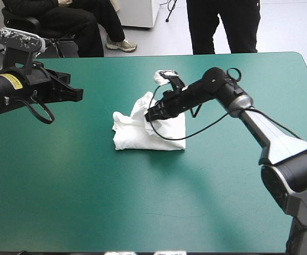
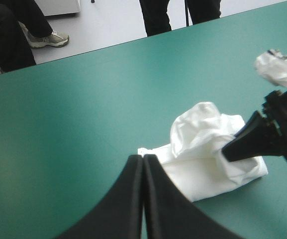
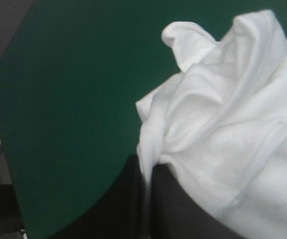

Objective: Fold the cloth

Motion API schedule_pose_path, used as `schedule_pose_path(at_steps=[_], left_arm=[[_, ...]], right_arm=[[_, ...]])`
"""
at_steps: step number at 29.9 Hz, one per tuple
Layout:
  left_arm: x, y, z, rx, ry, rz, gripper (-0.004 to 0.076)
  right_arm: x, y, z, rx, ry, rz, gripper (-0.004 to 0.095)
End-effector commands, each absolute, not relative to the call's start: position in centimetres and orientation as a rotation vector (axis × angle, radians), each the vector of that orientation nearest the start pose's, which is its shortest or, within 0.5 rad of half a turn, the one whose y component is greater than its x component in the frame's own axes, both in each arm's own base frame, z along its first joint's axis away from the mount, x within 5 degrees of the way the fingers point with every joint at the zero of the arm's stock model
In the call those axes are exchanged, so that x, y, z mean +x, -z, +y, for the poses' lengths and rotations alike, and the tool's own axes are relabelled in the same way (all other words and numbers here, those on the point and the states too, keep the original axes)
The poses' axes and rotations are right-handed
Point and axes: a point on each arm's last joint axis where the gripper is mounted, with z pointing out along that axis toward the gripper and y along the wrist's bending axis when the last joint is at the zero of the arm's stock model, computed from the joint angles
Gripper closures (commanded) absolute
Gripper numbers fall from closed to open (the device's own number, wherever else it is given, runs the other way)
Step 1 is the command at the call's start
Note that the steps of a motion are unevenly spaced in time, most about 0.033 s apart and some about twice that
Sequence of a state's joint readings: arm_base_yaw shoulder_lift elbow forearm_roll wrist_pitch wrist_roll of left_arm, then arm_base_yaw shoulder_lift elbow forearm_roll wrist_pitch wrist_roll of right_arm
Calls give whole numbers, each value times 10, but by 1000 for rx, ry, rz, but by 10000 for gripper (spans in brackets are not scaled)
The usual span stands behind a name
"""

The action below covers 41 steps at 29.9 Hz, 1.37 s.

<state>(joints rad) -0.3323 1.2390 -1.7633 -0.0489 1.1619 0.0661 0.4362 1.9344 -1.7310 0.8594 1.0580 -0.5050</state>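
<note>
1. One T-shirt (image 1: 142,135), a white bundle at the centre of the frame.
2. Two grippers: the left gripper (image 1: 80,94) at upper left, the right gripper (image 1: 149,114) at centre.
3. One table (image 1: 142,202) with a teal-green cover.

right end effector (image 3: 147,168) pinches a fold of the crumpled t-shirt (image 3: 223,124) over the teal-green cover (image 3: 68,99).

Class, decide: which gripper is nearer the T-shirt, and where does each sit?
Right. The right gripper is at the T-shirt, shut on a fold; the left gripper, shut, hangs apart from it toward the table's left side.
</note>
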Motion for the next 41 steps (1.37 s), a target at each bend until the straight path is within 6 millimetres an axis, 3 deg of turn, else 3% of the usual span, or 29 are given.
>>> schedule_pose_path(at_steps=[1,6,8,11,19,26,29,34,41], left_arm=[[193,-534,-70,397,227,1980,741],[194,-533,-68,385,200,1984,741],[194,-533,-68,385,200,1984,741],[194,-533,-68,385,200,1984,741],[194,-533,-68,386,200,1987,741],[193,-533,-68,387,204,1993,741],[193,-533,-69,388,215,1991,741],[193,-534,-70,387,222,1982,741],[194,-536,-72,383,259,1952,741]], right_arm=[[356,-342,265,-856,-1282,2221,874],[352,-335,301,-1042,-1374,2194,595],[351,-336,308,-1094,-1392,2183,443],[352,-339,308,-1103,-1386,2171,320],[368,-352,276,-1031,-1233,2234,327],[370,-380,212,-871,-734,2393,327],[360,-384,184,-815,-658,2440,327],[342,-368,152,-743,-639,2536,327],[352,-321,158,-679,-719,2531,325]])
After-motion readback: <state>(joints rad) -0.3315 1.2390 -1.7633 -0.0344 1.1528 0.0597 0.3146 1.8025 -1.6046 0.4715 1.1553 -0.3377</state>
